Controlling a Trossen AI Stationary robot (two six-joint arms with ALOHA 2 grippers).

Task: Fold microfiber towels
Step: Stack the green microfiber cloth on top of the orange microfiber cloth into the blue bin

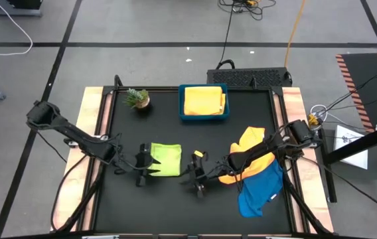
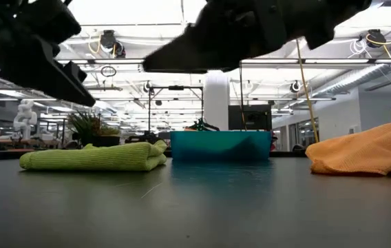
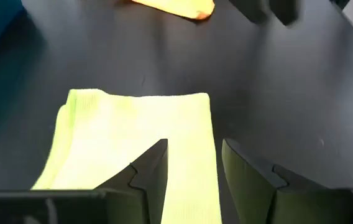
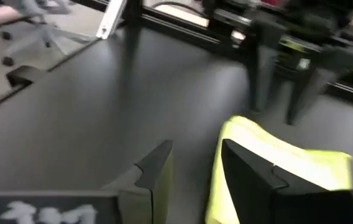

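lime green towel (image 1: 164, 160) folded flat on the bench (image 1: 195, 199), left claw (image 1: 143, 166) fingers apart over its edge, right claw (image 1: 196, 178) fingers apart beside it, holding nothing

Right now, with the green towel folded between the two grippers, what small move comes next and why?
Probably lift the left gripper clear of the lime green towel: it lies folded flat, both grippers look open and empty, and the right gripper stands beside it.

A grey floor (image 1: 142, 26) crossed by dark lines is surrounding the black surface (image 1: 168, 199). Cables (image 1: 231, 20) are trailing over it at the far side. Beyond, ceiling lights (image 2: 133, 14) are shining over a white pillar (image 2: 216, 100) and pipework.
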